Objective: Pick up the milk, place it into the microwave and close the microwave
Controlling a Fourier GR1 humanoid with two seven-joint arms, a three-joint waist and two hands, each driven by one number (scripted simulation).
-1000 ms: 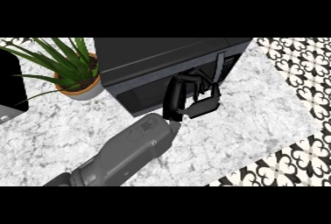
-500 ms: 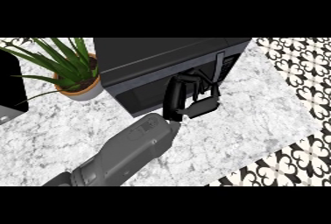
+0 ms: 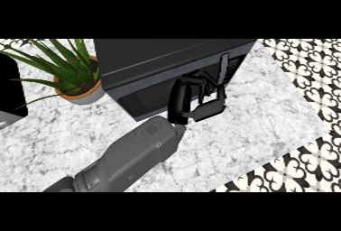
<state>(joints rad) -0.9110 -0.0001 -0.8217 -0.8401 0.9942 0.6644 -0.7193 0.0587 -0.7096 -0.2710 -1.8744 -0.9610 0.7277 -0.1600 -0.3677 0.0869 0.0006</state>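
Head view shows a black microwave (image 3: 160,61) standing at the back of a white and grey marbled counter (image 3: 253,131), its dark front turned toward the lower right of the picture. On the right part of this front there is a pale, narrow upright strip, which looks like the door handle. The milk cannot be seen anywhere: it is not on the open part of the counter, and the inside of the microwave is not visible from this angle, so I cannot say where it is. One grey forearm comes in from the lower edge, left of the middle, and goes up diagonally to the microwave. At its end the black left hand (image 3: 181,101) is right against the lower front of the microwave, just below the pale strip. It overlaps the dark front, so I cannot tell if it is open or closed, or if it holds something. The right hand does not show in the view. To the left of the microwave, just beside it, stands a green plant (image 3: 60,67) with long thin leaves in a round clay-coloured pot. A black and grey object, cut by the left border, is near the plant. Past the counter's right edge a tiled floor (image 3: 320,81) with a black and white pattern shows.
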